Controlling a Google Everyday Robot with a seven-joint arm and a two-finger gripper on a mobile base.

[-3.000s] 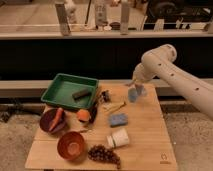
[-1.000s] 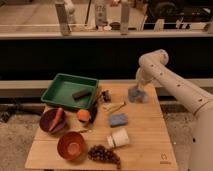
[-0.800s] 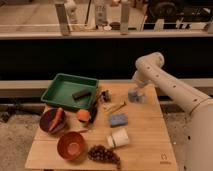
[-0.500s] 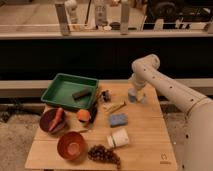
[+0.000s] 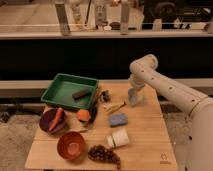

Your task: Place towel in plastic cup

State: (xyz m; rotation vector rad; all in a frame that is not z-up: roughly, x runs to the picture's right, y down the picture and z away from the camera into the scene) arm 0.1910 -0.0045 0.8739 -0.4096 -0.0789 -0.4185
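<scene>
The cup (image 5: 135, 100) stands at the back right of the table (image 5: 150, 136), well right of the green tray (image 5: 64, 90). The towel may be the pale stuff at its mouth, though I cannot separate the two. The gripper (image 5: 133, 95) points down right at the cup, jaws spread wide, gripping nothing I can make out. In front lie a sponge (image 5: 118, 119), a white cup (image 5: 119, 138) on its side, and grapes (image 5: 104, 154).

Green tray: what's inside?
One dark oblong object lies in the green tray, toward its right side; the rest of its floor shows bare. Nothing covers it. The gripper hangs over the back right of the table.
</scene>
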